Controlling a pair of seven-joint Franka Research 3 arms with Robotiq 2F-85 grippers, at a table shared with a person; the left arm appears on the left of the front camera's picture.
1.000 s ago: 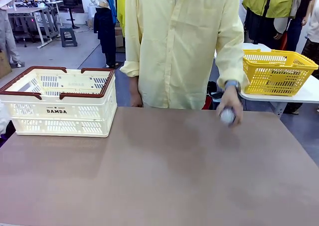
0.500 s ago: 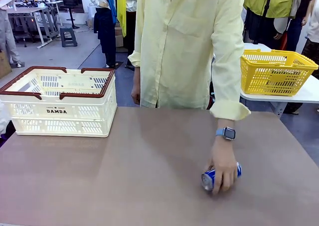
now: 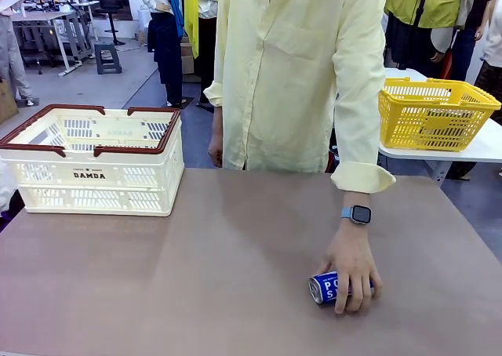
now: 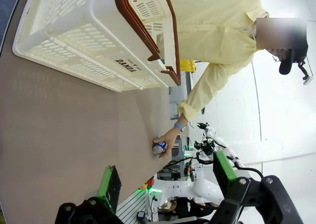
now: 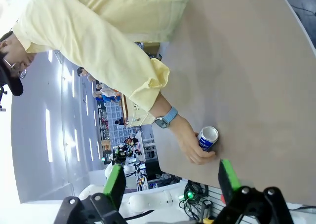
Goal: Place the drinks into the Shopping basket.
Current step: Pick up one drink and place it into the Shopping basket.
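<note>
A broad brown matt tabletop point(image 3: 196, 277) fills the near ground. Behind it is a workshop room with a grey floor, other tables and people standing. A person in a pale yellow shirt point(image 3: 290, 74) stands at the table's far edge. At the far left corner sits the cream-white lattice plastic shopping basket with brown-red rim and handles point(image 3: 94, 168), upright. A bright yellow mesh basket point(image 3: 435, 113) rests on a white side table at the right, well apart.

The left gripper point(image 4: 166, 170) and the right gripper point(image 5: 171, 173) each have their green-padded fingers spread wide, with nothing between them.

The person's hand point(image 3: 351, 266), with a blue-strapped watch point(image 3: 358, 213) at the wrist, lies over a slim blue-and-white drink can point(image 3: 323, 287). The can is on its side on the tabletop's near right part, far from the cream basket. The hand hides the can's far end.

The basket's front wall reads "DAMDA"; the smaller print above it is too fine to read. The can's white letters begin "PO", and the rest are under the fingers.
</note>
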